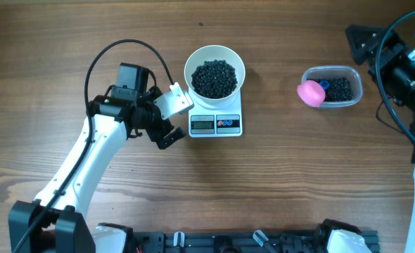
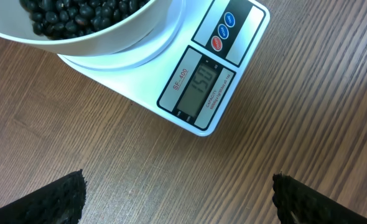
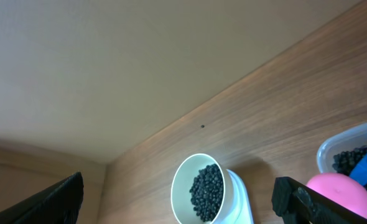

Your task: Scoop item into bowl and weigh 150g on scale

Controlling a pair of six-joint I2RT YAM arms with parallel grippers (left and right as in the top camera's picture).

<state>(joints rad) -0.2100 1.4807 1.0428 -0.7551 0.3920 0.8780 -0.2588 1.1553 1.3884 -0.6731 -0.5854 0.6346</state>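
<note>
Overhead, the bowl [image 1: 188, 67] of beans [image 1: 214, 77] on the scale [image 1: 215, 125] sits just right of the wide-open, empty left end effector [image 1: 171, 119] and well left of the equally open, empty right end effector [image 1: 361, 41]; left wrist, the display [image 2: 202, 87] just ahead reads 150; right wrist, the bowl lies far ahead.

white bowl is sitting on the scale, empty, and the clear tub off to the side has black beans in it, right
Not quite. The bowl is not empty: the overhead view shows it holding a heap of black beans. The rest holds: it sits on the scale, and the clear tub off to the side has black beans in it.
</note>
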